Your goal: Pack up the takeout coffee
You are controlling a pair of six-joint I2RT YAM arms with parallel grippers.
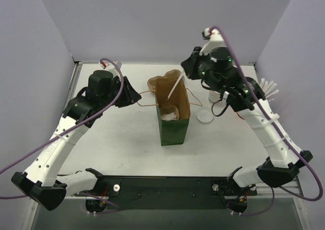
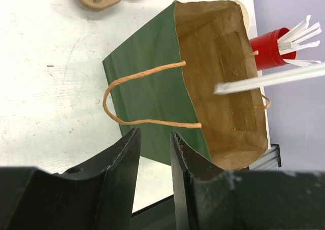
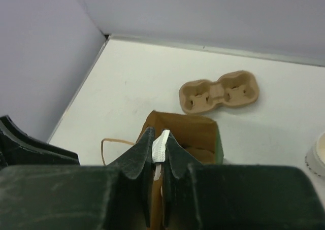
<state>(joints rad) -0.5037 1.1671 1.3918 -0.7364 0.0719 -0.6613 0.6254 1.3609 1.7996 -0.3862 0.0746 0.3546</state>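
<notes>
White table (image 1: 117, 138), lavender walls closing it in on three sides.

1. Green paper bag (image 1: 172, 131): standing upright mid-table, mouth open.
2. Takeout coffee (image 1: 170, 113): judged to be the white cup standing right of the bag, though it is too small to tell for certain.
3. Right end effector (image 3: 160, 138): clenched on a wrapped straw (image 1: 175, 88) and holding it slanted over the bag mouth.
4. Left end effector (image 2: 154, 136): jaws standing partly apart with nothing between them, hovering just beside the bag's twine handle (image 2: 144, 71).

Step in hand, by judgement: adding the straw. The next move is letting go of the straw from above the mouth, so that it drops in.

Surroundings: loose round lid (image 1: 204, 115) lying right of the bag; red cup (image 2: 265, 50) of straws beyond it; cardboard cup carrier (image 3: 219, 92) lying behind the bag. Nothing is blocking the mouth.
</notes>
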